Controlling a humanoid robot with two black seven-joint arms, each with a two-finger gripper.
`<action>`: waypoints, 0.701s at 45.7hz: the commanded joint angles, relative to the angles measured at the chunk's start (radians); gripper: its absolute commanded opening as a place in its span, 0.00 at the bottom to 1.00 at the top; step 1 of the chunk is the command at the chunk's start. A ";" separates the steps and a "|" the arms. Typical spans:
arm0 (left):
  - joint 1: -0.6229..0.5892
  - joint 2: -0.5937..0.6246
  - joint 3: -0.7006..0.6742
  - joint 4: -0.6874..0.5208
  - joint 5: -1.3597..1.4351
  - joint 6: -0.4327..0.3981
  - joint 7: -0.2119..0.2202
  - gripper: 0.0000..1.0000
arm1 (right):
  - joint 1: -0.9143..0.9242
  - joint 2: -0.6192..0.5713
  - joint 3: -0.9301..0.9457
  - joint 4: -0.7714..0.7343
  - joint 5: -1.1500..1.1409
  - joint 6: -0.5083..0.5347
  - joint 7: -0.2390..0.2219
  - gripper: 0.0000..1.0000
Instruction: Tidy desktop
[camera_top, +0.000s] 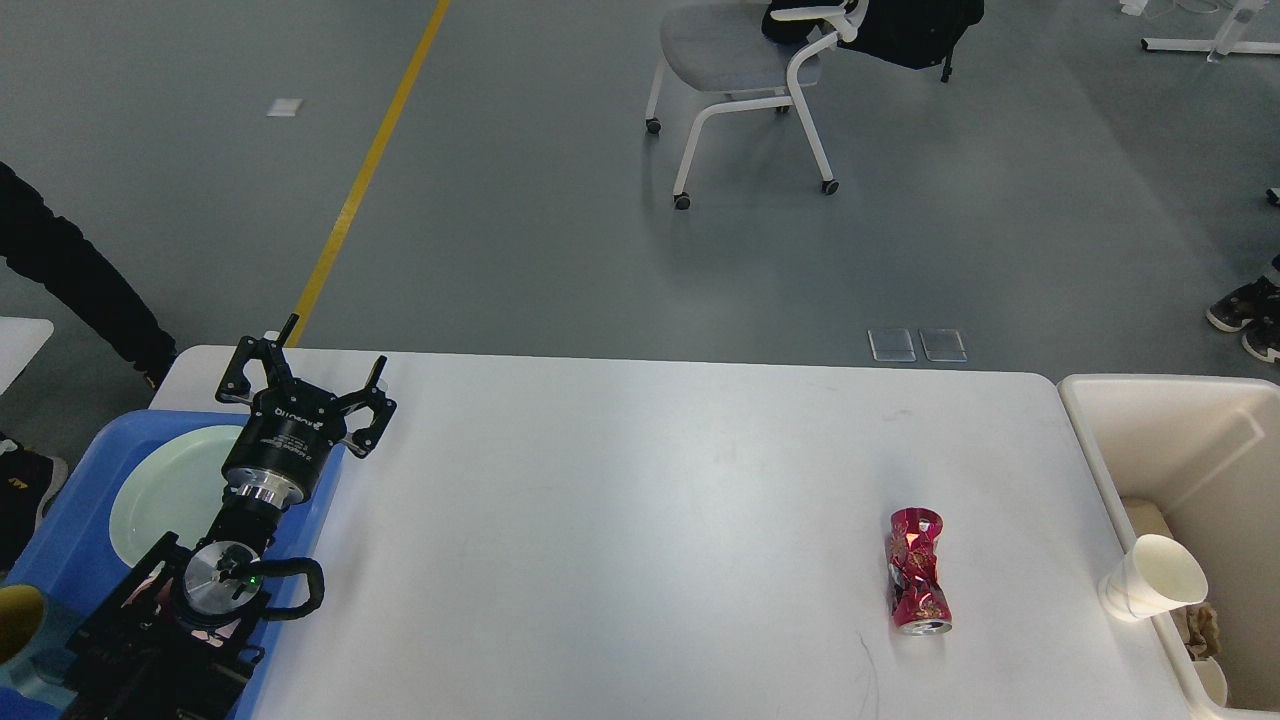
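The white desktop spans the head view. A crushed red can lies on its right part. Beside the table's right edge, a white paper cup lies tipped against the rim of the cream bin. My left gripper hovers open over the table's far left corner, above the edge of the blue tray, with nothing between its fingers. It is far from the can and cup. My right gripper is out of view.
The blue tray holds a pale green plate and a yellow cup at its near end. The bin holds brown paper scraps. A wheeled chair stands on the floor beyond the table. A person's dark trouser leg shows at left.
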 joint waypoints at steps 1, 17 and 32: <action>0.000 0.000 0.000 0.000 0.000 0.000 0.000 0.96 | 0.191 0.006 -0.148 0.122 -0.018 0.072 -0.003 1.00; 0.000 0.000 0.000 0.000 0.000 0.000 0.000 0.96 | 0.822 0.092 -0.419 0.755 -0.075 0.275 -0.042 1.00; 0.000 0.000 0.000 0.000 0.000 0.000 0.000 0.96 | 1.247 0.227 -0.452 0.996 -0.030 0.789 -0.056 1.00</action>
